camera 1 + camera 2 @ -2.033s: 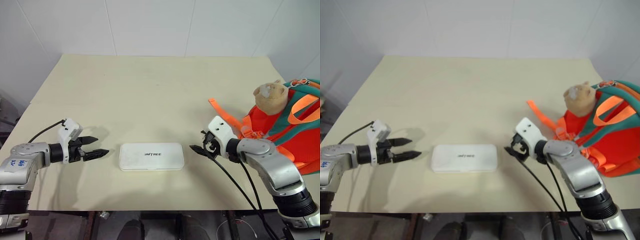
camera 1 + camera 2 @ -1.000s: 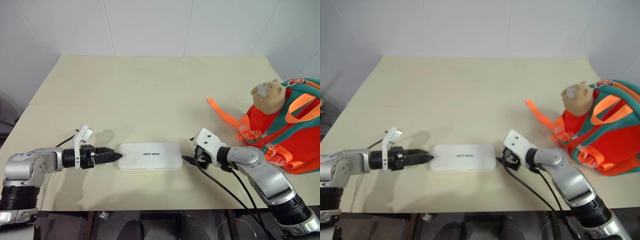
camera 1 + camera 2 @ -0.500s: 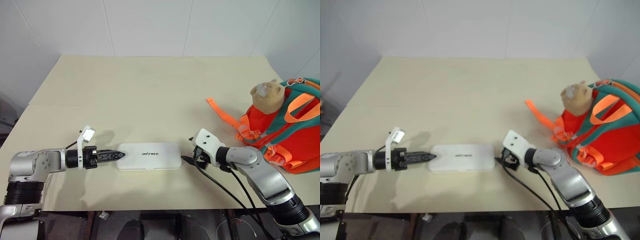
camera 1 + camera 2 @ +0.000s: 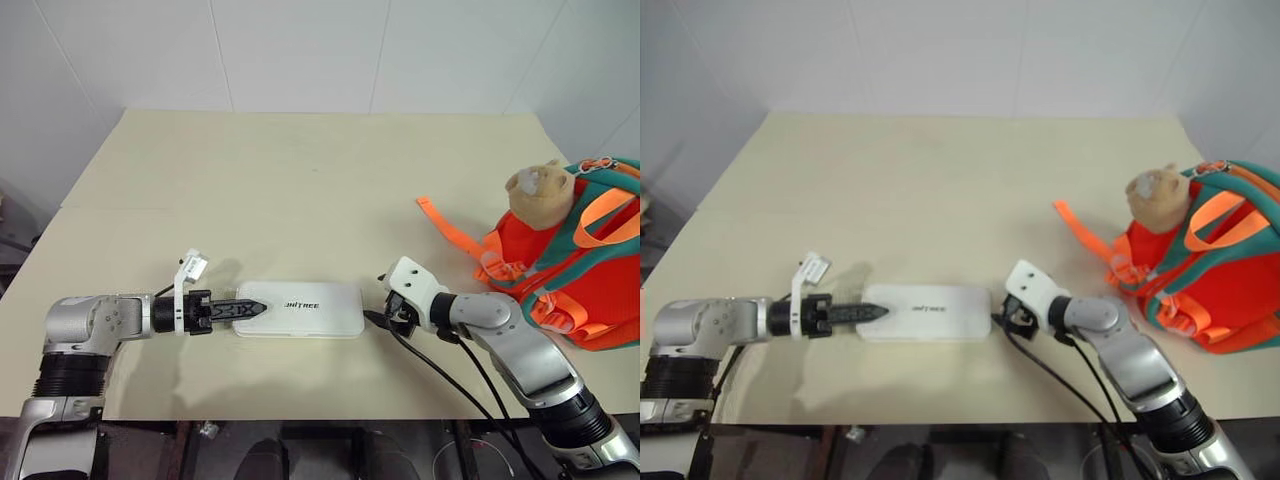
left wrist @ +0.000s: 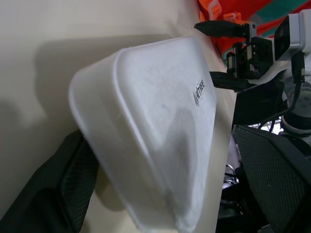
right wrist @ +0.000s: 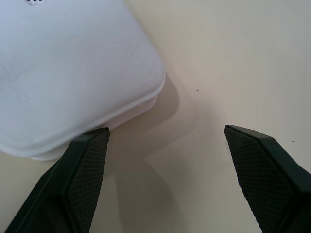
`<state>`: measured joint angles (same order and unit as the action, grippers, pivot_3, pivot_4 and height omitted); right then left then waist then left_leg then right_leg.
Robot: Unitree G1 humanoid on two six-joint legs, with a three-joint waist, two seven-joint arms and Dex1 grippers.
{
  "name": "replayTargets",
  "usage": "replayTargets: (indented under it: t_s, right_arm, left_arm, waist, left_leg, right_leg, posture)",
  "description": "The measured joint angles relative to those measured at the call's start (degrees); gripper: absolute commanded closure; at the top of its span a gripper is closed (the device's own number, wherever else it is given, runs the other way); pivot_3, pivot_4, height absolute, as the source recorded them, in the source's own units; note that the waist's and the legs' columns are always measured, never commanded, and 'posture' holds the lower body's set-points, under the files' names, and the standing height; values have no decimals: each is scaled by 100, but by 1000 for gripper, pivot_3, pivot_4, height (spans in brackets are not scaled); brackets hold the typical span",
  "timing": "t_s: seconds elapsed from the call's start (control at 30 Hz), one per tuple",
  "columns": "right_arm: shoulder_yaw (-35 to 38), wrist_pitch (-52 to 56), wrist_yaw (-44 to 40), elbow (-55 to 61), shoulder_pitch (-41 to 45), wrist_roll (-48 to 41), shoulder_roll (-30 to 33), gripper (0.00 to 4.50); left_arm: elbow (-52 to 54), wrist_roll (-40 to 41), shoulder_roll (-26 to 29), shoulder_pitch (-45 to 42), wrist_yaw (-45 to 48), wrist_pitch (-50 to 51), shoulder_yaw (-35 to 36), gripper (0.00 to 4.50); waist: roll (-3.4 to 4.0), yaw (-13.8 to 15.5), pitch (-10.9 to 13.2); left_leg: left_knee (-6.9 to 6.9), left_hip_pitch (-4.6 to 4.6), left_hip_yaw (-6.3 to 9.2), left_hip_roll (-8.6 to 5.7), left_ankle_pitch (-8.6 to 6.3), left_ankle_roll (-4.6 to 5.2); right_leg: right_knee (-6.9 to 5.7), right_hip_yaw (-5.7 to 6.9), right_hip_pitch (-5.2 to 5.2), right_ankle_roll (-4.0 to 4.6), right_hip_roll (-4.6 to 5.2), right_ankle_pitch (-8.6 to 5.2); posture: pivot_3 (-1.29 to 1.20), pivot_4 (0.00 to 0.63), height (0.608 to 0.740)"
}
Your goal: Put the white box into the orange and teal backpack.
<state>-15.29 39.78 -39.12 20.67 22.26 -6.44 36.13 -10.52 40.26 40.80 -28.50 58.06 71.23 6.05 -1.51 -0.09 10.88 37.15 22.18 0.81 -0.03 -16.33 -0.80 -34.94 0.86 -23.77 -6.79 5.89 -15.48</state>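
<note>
One white box (image 4: pixel 300 308) lies flat near the front edge of the worktop (image 4: pixel 300 180), between the two grippers. It is a glossy, flat rectangular case with rounded corners and a seam running round its side. Small dark lettering sits at the middle of its lid; the left wrist view shows the whole word, "UNITREE". The left gripper (image 4: pixel 248 309) stands with its jaws open around the box's left end, one finger on each side. The right gripper (image 4: pixel 376 316) has its jaws open at the box's right end, one finger just beside a corner. An orange and teal backpack (image 4: pixel 575 265) with a tan plush bear head rests at the worktop's right edge, well apart from the box. The worktop is plain cream; white panelled walls stand behind it.
</note>
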Motion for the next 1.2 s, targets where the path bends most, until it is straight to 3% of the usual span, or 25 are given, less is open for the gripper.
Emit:
replayTargets:
  t_s: [0.23, 0.33, 0.57, 0.63, 1.03, 1.2]
  right_arm:
    - [1, 1, 1, 3, -11, 59, 0, 0]
    - [1, 1, 1, 4, -21, 68, 0, 0]
    - [13, 0, -7, -1, -30, 103, 22, 0]
    - [89, -21, -9, 1, -29, 112, 24, 0]
    - [232, -18, -11, 144, -189, 121, 61, 0]
    - [637, 160, -41, 497, -369, -114, 205, 0]
  left_arm:
    - [-239, 2, -97, -102, 22, -39, 27, 21]
    - [-423, 1, -126, -243, 20, -72, 85, 644]
    - [-684, 43, -148, -483, 158, 33, 83, 2828]
    - [-722, 104, -156, -563, 260, 36, 83, 3089]
    - [-767, 123, -161, -678, 345, 94, -28, 3173]
    - [-985, 165, -219, -932, 50, 310, 193, 3173]
  waist:
    - [0, -1, 0]
    - [0, -1, 0]
    - [0, -1, 0]
    - [-3, -1, -2]
    - [-4, 9, -3]
    - [-5, 12, -3]
  left_leg:
    - [3, -1, -1, 0, 0, 0]
    - [5, -1, -2, -1, 0, 0]
    - [1, 1, -5, -1, 0, 0]
    - [3, -4, -10, -2, 0, 0]
    - [6, -2, -6, -5, 3, -2]
    - [6, 2, 0, -6, 3, -2]
  right_leg:
    - [4, 0, 0, 0, 0, 0]
    - [3, 1, 0, 0, 0, 0]
    - [-2, 3, 1, -1, -1, 0]
    - [0, 3, 9, -1, -1, 0]
    - [8, 1, 10, -1, 0, 1]
    - [4, 3, 9, -5, -1, 2]
  posture:
    - [0, 150, 740]
    - [0, 150, 740]
    - [0, 150, 740]
    - [0, 150, 740]
    - [0, 150, 740]
    - [0, 150, 740]
